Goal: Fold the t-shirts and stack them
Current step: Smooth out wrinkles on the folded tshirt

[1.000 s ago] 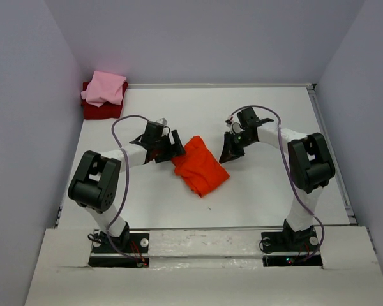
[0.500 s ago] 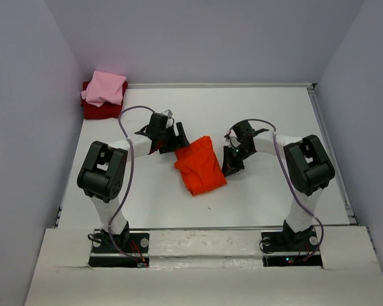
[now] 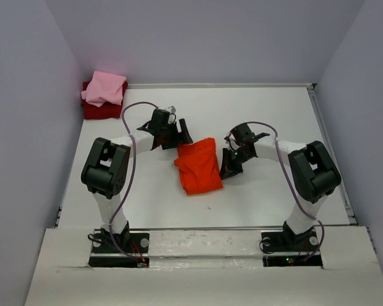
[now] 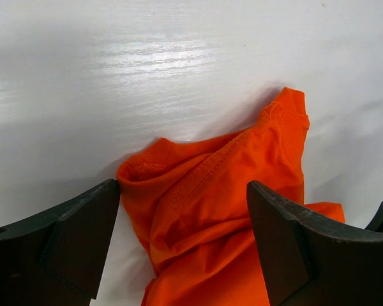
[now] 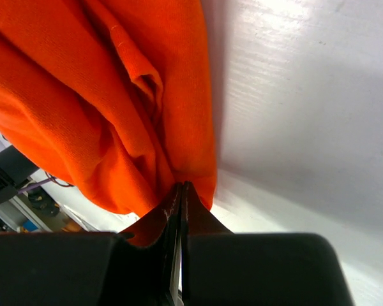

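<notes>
Currently we list one orange-red t-shirt point(image 3: 198, 167), bunched, lying mid-worktop point(image 3: 274, 115) between the two arms.

Left end effector point(image 4: 184, 191): released, jaws spread wide at the shirt's far left corner. We see a stitched hem lying between them, and nothing gripped.

Right end effector point(image 5: 180, 186): clenched, tips pinched together on the shirt's right edge.

One pink t-shirt point(image 3: 105, 88), folded, rests atop one dark red t-shirt point(image 3: 96, 111), also folded. We place both in the worktop's far left corner, well apart from the orange-red one.
</notes>
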`<state>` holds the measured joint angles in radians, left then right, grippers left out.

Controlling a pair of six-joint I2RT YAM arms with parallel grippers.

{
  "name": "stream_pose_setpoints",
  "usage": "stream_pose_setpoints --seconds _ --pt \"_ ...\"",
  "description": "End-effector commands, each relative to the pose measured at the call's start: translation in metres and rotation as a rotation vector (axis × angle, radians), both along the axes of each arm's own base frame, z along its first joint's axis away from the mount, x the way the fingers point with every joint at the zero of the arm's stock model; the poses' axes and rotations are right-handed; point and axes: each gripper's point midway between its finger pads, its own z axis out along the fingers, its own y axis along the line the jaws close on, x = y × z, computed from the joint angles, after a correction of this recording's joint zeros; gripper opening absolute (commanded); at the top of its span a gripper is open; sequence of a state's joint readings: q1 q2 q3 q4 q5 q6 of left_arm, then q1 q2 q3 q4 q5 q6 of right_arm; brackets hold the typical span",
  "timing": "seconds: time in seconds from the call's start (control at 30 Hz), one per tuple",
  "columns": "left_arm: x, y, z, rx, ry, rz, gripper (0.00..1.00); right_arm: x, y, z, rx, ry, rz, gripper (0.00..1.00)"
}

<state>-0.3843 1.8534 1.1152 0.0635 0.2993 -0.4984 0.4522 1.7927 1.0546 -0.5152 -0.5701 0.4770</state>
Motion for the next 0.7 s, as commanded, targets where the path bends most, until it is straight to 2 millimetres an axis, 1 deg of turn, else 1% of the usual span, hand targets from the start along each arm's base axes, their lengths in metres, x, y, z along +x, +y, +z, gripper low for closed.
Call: stream_pose_setpoints --seconds 0.0,0.07,0.2,0.27,0.33,0.4,0.43,0.53,0.57,0.6,0.63,0.67 --pt "0.014 -0.011 0.02 -0.037 -0.066 -0.046 0.89 -0.001 0.014 0.017 0.037 -0.044 -0.001 0.03" --pt "0.017 -0.015 0.02 -0.051 -0.066 -0.062 0.89 -0.003 0.013 0.017 0.038 -0.035 -0.009 0.03" --pt "0.021 -0.021 0.024 -0.074 -0.073 -0.068 0.88 -0.01 0.019 0.017 0.044 -0.027 0.009 0.02" --pt "0.023 -0.024 0.027 -0.086 -0.079 -0.076 0.88 -0.018 0.026 0.017 0.045 -0.018 0.024 0.02" --pt "0.025 -0.026 0.029 -0.096 -0.081 -0.082 0.88 -0.021 0.026 0.015 0.035 -0.012 0.022 0.02" --pt "0.024 -0.026 0.032 -0.1 -0.083 -0.084 0.88 -0.019 0.024 0.015 0.022 -0.028 0.017 0.04" --pt "0.024 -0.026 0.035 -0.1 -0.088 -0.084 0.87 -0.016 0.024 0.018 0.012 -0.042 0.015 0.06" --pt "0.02 -0.022 0.051 -0.093 -0.11 -0.088 0.88 -0.005 0.021 0.029 -0.016 -0.099 0.002 0.06" --pt "0.017 -0.019 0.054 -0.086 -0.104 -0.088 0.87 -0.002 0.021 0.036 -0.018 -0.117 0.008 0.08" --pt "0.017 -0.014 0.068 -0.09 -0.127 -0.082 0.87 0.006 0.014 0.042 -0.016 -0.131 -0.016 0.12" --pt "0.015 -0.01 0.074 -0.086 -0.132 -0.08 0.88 0.007 0.008 0.046 -0.024 -0.128 -0.027 0.21" --pt "0.009 -0.004 0.075 -0.08 -0.117 -0.077 0.88 0.012 0.002 0.05 -0.026 -0.146 -0.037 0.25"
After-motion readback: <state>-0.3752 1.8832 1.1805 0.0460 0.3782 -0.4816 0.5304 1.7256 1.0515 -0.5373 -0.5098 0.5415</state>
